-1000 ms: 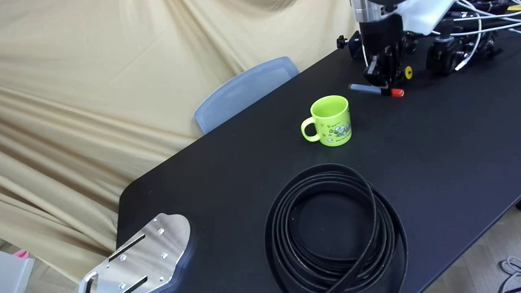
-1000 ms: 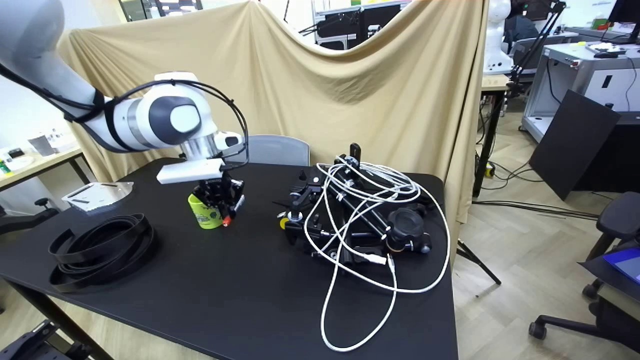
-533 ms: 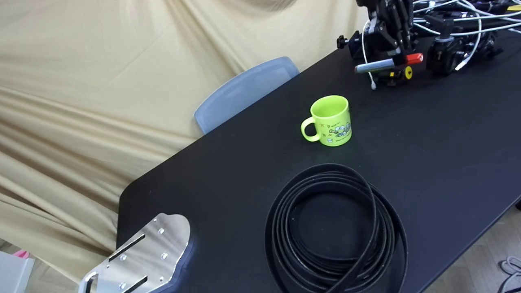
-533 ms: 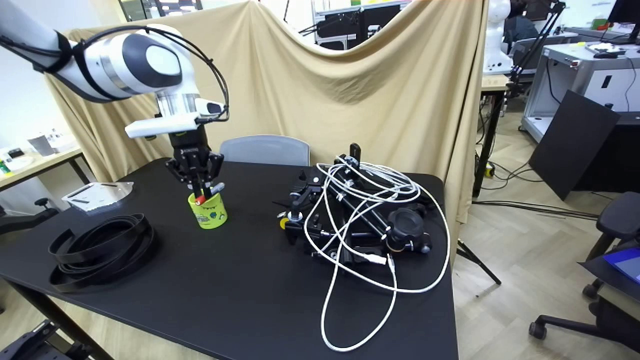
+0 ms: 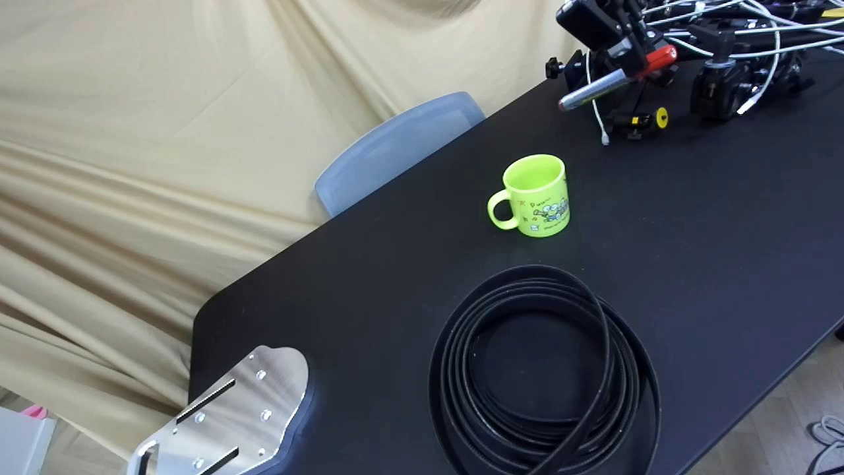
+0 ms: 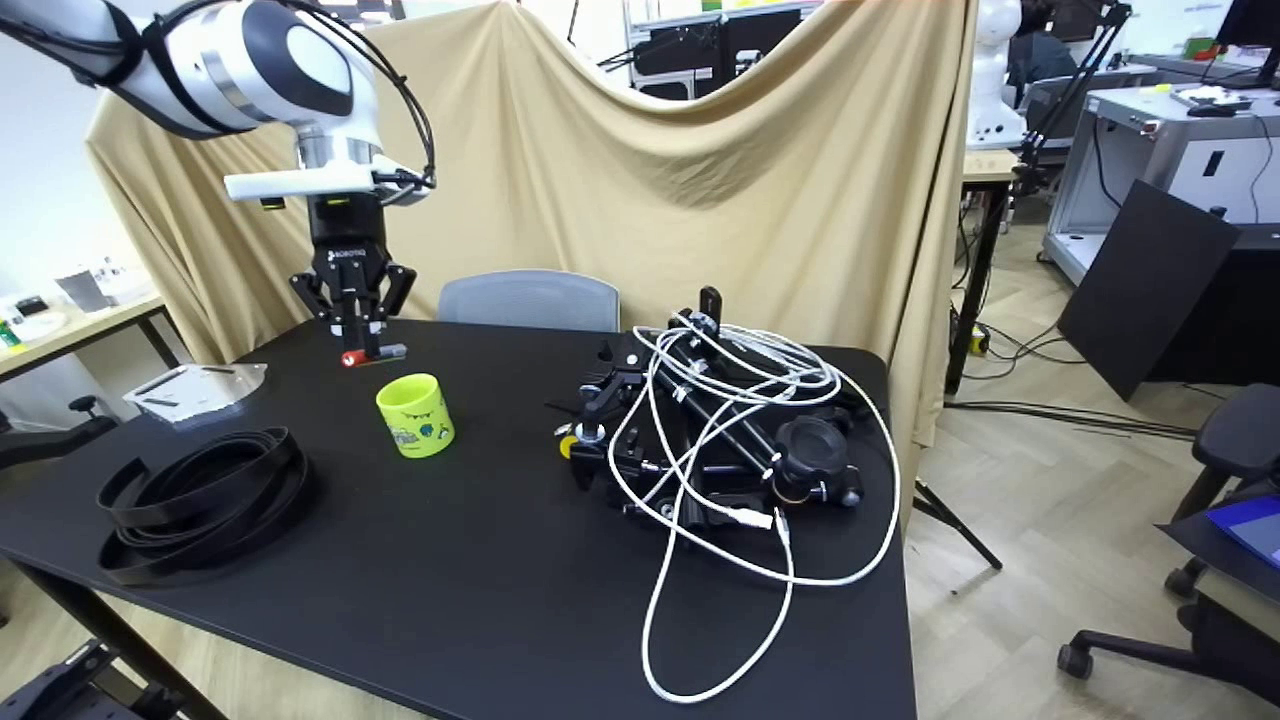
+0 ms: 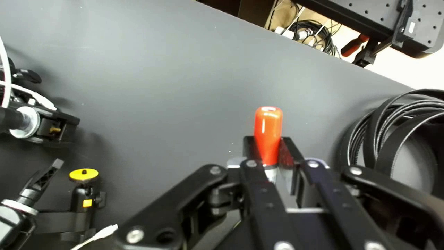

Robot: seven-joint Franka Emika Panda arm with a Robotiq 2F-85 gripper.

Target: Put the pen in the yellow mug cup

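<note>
The pen has a red-orange cap and a grey-blue body. My gripper [image 7: 269,149] is shut on the pen [image 7: 268,128], and the red cap sticks out past the fingertips. In an exterior view the pen [image 5: 597,90] hangs above the table, slanting with its grey end lower; the gripper [image 5: 633,63] grips it near the cap. In an exterior view the pen [image 6: 393,352] and gripper [image 6: 362,335] appear above and left of the mug. The yellow-green mug [image 5: 544,206] stands upright on the table; it also shows in an exterior view [image 6: 418,418]. The mug is out of the wrist view.
A coil of black strap [image 5: 455,369] lies near the mug. A metal plate [image 5: 227,415] sits at a table end. Tripod gear [image 6: 690,460] with white cables lies on the table, partly seen in the wrist view [image 7: 83,194]. A chair [image 5: 402,152] stands behind the table edge.
The gripper has lifted the pen higher above the table and moved up, tilting it. The pen stays held throughout. The mug has not moved.
</note>
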